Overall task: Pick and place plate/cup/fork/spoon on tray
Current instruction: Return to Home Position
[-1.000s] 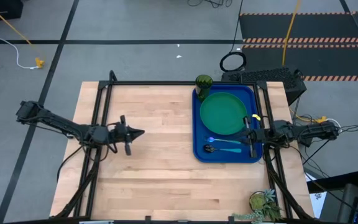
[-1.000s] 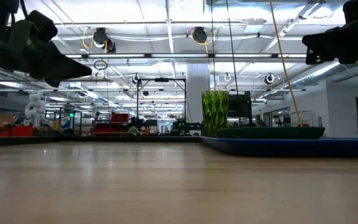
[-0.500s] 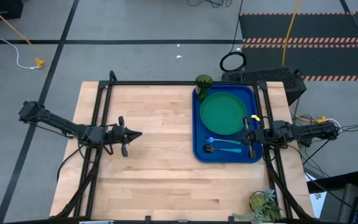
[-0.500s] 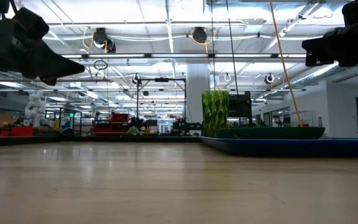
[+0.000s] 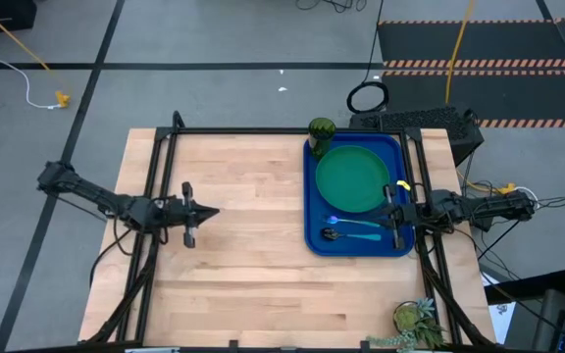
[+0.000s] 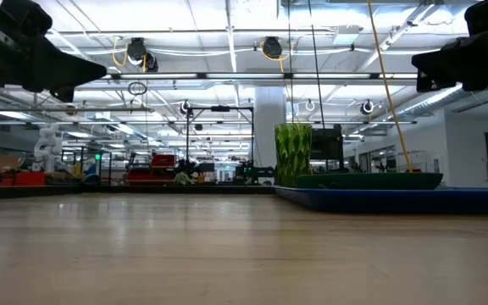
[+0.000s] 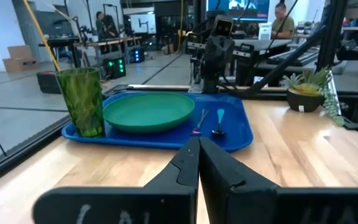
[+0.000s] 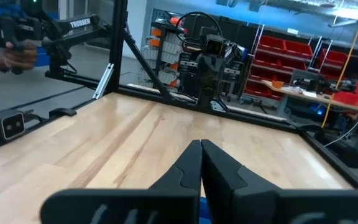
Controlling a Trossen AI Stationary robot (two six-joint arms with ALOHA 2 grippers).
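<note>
Tray (image 5: pixel 314 167) things are all in place, and both tools are clenched tight with nothing in them. The left gripper (image 5: pixel 211 211) hangs over bare wood in the left middle of the high view. The right gripper (image 5: pixel 390 208) hangs over the right rim of the blue tray, fingers pressed together.

On the tray the plate (image 5: pixel 351 179) lies flat in the middle. The cup (image 5: pixel 321 130) stands upright at the tray's upper left corner. The fork (image 5: pixel 353 224) and the spoon (image 5: pixel 350 235) lie side by side below the plate.

A wooden table (image 5: pixel 243 265) holds the tray at its right side. A potted plant (image 5: pixel 417 321) sits at the lower right. Several people show in the room, one plainly seen in an olive-brown shirt.
</note>
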